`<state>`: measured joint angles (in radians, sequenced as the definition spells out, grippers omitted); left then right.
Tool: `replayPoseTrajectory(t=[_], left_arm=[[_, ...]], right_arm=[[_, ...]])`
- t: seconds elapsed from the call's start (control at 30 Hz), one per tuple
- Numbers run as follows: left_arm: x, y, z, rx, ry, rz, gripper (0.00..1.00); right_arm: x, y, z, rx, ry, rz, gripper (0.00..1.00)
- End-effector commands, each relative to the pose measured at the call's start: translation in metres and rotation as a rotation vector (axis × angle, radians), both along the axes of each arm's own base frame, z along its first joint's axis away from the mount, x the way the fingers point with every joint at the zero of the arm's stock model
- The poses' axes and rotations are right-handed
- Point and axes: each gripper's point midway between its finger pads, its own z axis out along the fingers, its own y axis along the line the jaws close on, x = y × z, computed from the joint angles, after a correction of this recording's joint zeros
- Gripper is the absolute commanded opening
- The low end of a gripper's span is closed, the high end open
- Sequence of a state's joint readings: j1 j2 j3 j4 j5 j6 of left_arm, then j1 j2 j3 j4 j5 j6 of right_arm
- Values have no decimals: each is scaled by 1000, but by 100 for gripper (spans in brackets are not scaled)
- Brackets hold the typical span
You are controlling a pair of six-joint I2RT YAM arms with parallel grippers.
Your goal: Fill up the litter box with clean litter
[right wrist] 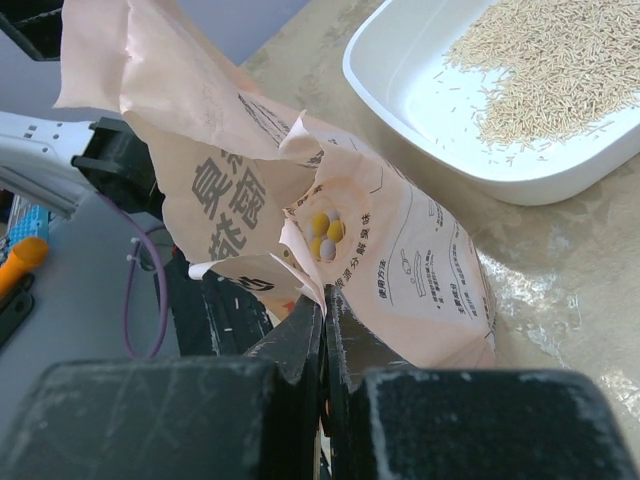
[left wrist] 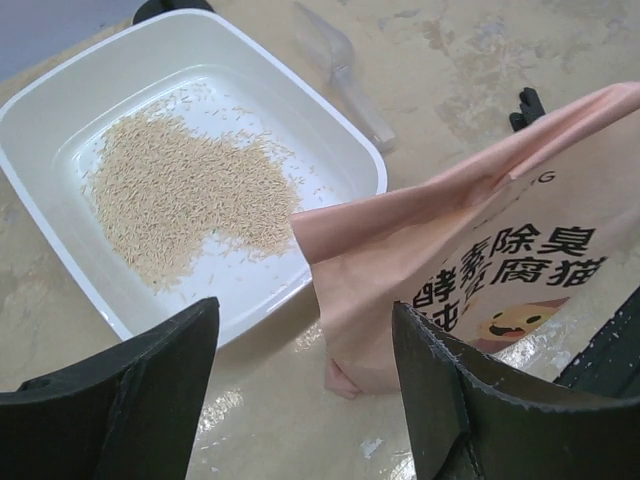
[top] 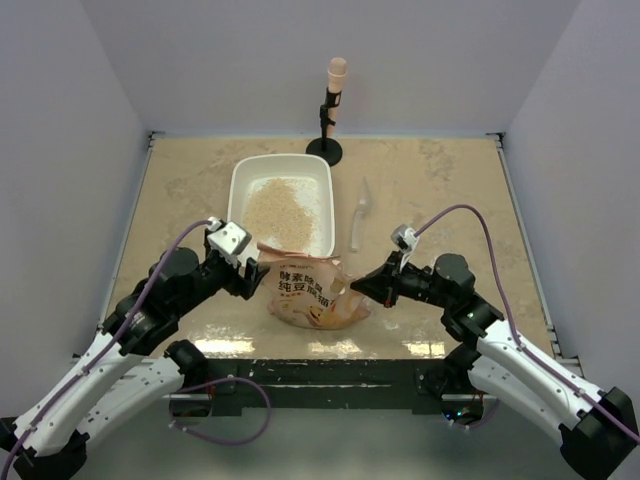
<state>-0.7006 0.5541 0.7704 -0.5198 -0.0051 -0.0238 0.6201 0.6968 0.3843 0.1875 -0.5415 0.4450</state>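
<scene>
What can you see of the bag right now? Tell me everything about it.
The bag is crinkly orange-pink material printed with dark Chinese characters and a cartoon face. It sits slumped near the front edge of the table, on the near side of the tray, its creased top flap leaning toward the tray's rim. The right gripper is pinched shut on a fold of its side. The left gripper stands open at its other side; contact there is unclear.

The litter box (left wrist: 240, 285) is glossy white plastic, the clean litter (left wrist: 190, 200) matt and grainy, the bag (left wrist: 500, 250) crinkled, smooth pink film.
</scene>
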Motion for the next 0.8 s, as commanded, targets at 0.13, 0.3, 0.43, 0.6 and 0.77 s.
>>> replayPoseTrajectory(t=[0.13,0.3,0.43,0.6,0.77], left_arm=[[1,-19,9,-136,-18,-57,76],[-20,-54,-15,-198,106,-332,75],[-11,-51,-24,-243,132,-377,73],[-13,-53,-31,-275,175,-485,59],[-18,-51,-25,-330,187,-547,36]], right_arm=[[-12,5,34,128,-92,63,0],[-13,5,38,133,-105,71,0],[-15,3,40,142,-108,63,0],[-16,1,39,149,-102,55,0],[-17,1,34,151,-83,52,0]])
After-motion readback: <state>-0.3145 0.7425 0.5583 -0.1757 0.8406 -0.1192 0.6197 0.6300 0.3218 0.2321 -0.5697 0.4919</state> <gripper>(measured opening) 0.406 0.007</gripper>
